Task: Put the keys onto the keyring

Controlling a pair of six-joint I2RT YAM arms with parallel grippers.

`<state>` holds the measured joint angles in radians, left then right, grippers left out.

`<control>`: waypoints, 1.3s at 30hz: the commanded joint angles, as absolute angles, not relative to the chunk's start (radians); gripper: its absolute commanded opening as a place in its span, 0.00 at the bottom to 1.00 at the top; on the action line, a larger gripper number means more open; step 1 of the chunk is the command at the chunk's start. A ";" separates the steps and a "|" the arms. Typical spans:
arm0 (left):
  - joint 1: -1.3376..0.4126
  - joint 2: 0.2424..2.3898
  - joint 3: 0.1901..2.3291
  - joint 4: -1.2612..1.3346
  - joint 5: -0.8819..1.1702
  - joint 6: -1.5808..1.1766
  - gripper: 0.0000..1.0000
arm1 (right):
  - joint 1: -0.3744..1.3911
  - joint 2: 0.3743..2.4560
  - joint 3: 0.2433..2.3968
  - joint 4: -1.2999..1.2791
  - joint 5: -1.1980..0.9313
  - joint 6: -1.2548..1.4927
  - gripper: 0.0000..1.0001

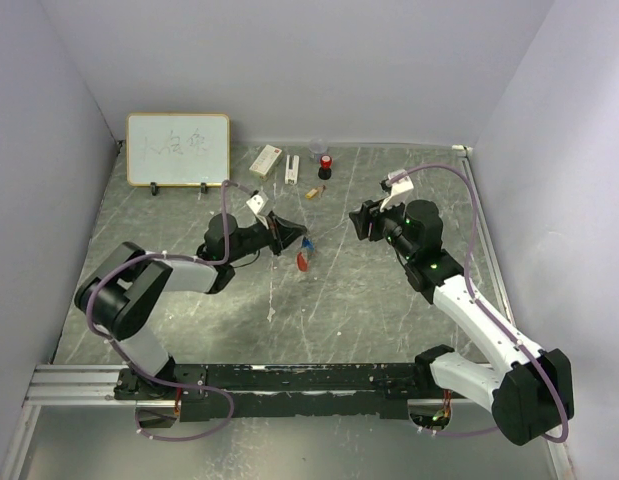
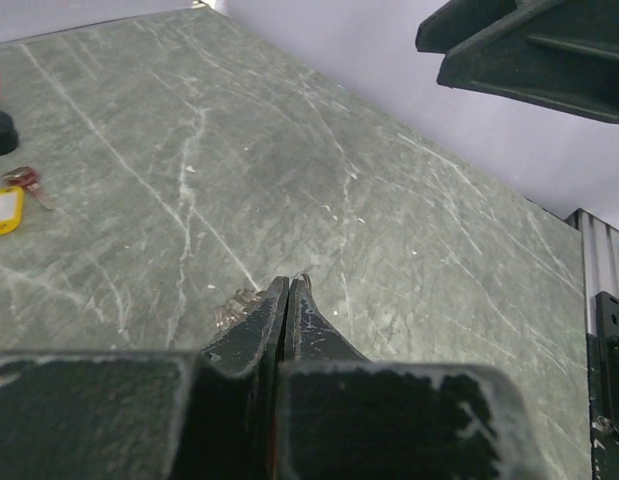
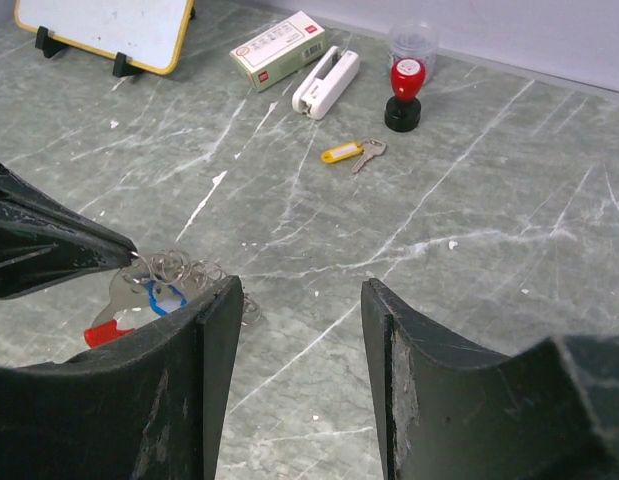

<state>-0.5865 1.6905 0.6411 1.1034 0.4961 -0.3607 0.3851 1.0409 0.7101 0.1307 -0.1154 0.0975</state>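
Pinched in left gripper (image 2: 289,284): chain of keyring (image 3: 184,268); just right of keyring, right gripper (image 3: 301,290), spread; well beyond keyring, yellow key (image 3: 354,153) on counter (image 3: 489,200).

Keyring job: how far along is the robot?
Nothing looks finished yet. In hand: the left gripper is shut on the chain of the keyring, with its red tag and a blue key bunched beside it; whether that key is threaded, I cannot tell. The right gripper hangs open, empty. To do: the yellow-tagged key lies apart by the red stamp, unthreaded.

Grey marbled table (image 1: 369,310), pale walls (image 1: 339,60)
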 commanded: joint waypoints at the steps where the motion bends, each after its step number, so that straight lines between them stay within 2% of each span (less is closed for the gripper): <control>1: -0.588 1.616 0.610 1.069 0.416 -0.293 0.07 | 0.377 1.032 0.702 0.151 -0.118 0.102 0.51; 15: -0.497 1.522 0.516 0.962 0.338 -0.273 0.08 | 0.376 1.043 0.692 0.167 -0.149 0.117 0.51; 19: -0.469 1.530 0.491 0.977 0.324 -0.280 0.15 | 0.376 1.049 0.690 0.170 -0.155 0.120 0.51; 25: -0.434 1.514 0.470 0.943 0.254 -0.278 0.36 | 0.376 1.054 0.692 0.170 -0.155 0.118 0.51; 28: -0.423 1.484 0.459 0.922 0.214 -0.270 0.42 | 0.376 1.061 0.693 0.172 -0.159 0.117 0.51; 39: -0.419 1.476 0.495 0.877 0.261 -0.254 0.44 | 0.375 1.111 0.707 0.169 -0.203 0.129 0.51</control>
<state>-0.4263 1.4719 0.4637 0.8955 0.2333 -0.2676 0.3805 1.0924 0.6987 0.1528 -0.1726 0.1200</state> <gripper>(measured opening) 0.441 0.513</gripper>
